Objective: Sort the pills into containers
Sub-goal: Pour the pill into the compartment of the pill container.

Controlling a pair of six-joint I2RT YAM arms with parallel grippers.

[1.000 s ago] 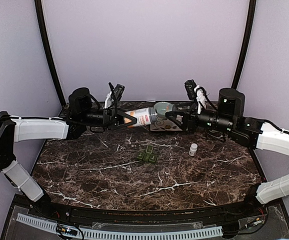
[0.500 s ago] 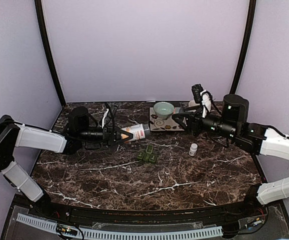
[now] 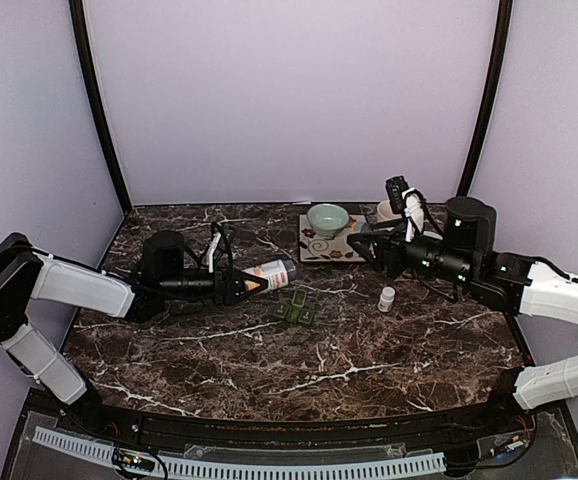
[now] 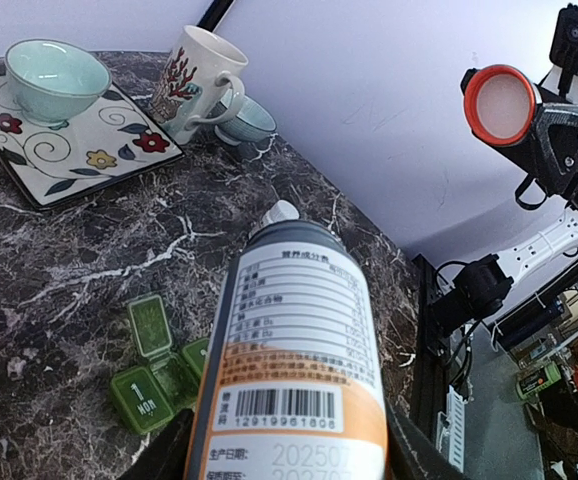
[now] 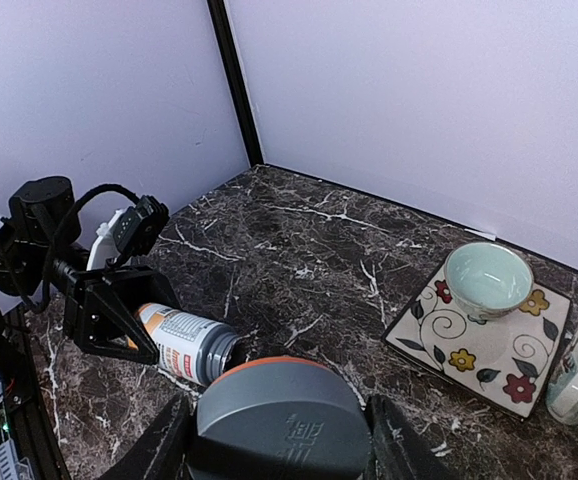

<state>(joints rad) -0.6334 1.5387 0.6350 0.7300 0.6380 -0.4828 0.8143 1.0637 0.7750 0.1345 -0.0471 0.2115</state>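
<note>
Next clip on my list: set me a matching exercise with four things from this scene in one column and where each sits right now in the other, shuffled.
Things
1. bottle
2. grey lid
3. bowl
4. pill box

Places
A. on the flowered tray
B. gripped in the right hand
C. on the bare table, one small lid up
D. gripped in the left hand, lying sideways

Pairs: 1-D, 2-B, 3-A, 4-C
</note>
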